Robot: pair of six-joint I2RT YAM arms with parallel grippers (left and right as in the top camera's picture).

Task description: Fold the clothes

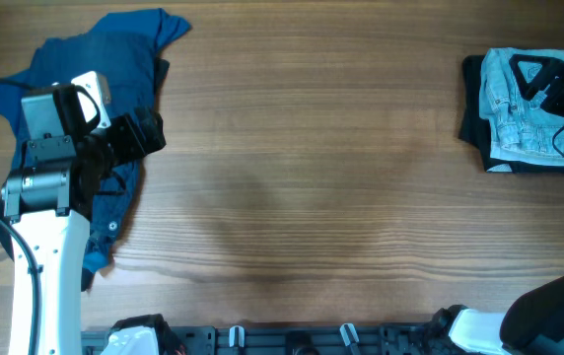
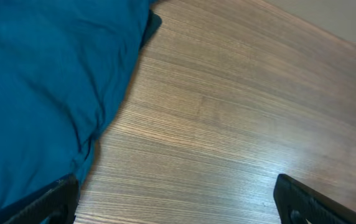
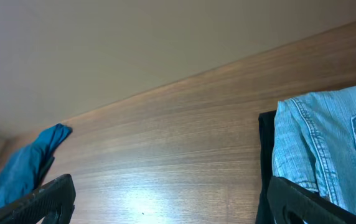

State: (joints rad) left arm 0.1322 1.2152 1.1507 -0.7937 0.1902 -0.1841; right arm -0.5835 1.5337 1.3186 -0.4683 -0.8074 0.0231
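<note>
A crumpled blue shirt lies at the table's far left, with a dark garment edge under it. My left gripper hovers over its right edge, open and empty; the left wrist view shows the blue cloth beside the left finger and bare wood between the fingers. At the far right lies a folded stack: light blue jeans on a black garment. My right gripper is over that stack, open and empty; its wrist view shows the jeans by the right finger.
The wooden table spans the view between the two piles. A black rail with clips runs along the front edge. The left arm's white link crosses the front left corner.
</note>
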